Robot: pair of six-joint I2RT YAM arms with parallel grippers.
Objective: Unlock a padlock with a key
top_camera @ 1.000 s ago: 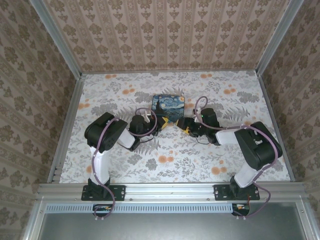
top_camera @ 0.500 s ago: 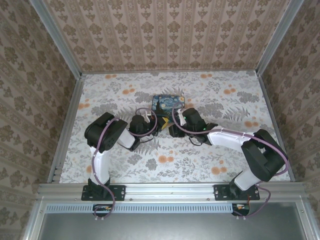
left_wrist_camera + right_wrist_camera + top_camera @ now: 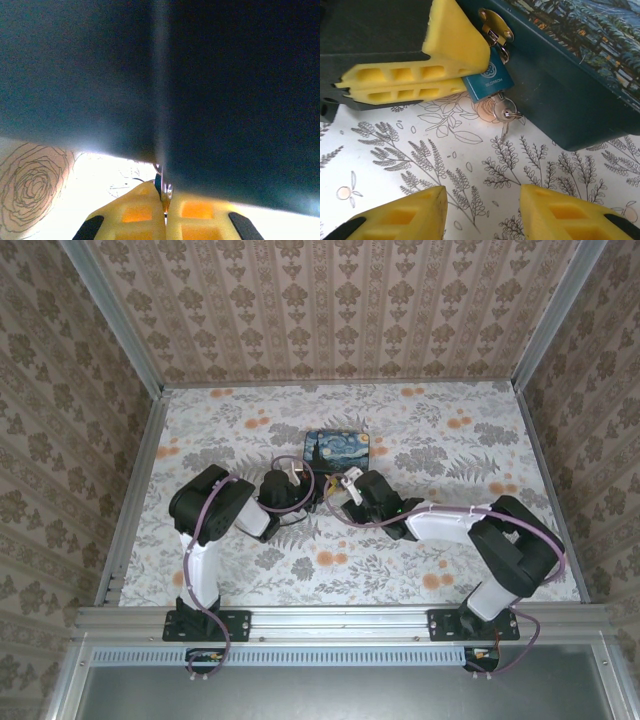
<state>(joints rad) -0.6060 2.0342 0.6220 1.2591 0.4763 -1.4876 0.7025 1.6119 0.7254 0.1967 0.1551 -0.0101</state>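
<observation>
Right wrist camera: finds the left gripper (image 3: 465,80) clamped tight on the blue padlock (image 3: 492,84), hung from the hasp (image 3: 495,27) of the painted box (image 3: 560,85). Shows the key (image 3: 501,106) sitting at the padlock's lower end. Finds the right gripper (image 3: 480,215) parted, its 2 yellow fingers (image 3: 405,217) empty, near the key yet apart from it.

Box (image 3: 560,75) and left gripper (image 3: 457,83) flank padlock (image 3: 492,80)

A blue swirl-painted tin box (image 3: 336,452) is seen set mid-table, on the floral-covered table (image 3: 220,430), enclosed by patterned walls (image 3: 330,310).
</observation>
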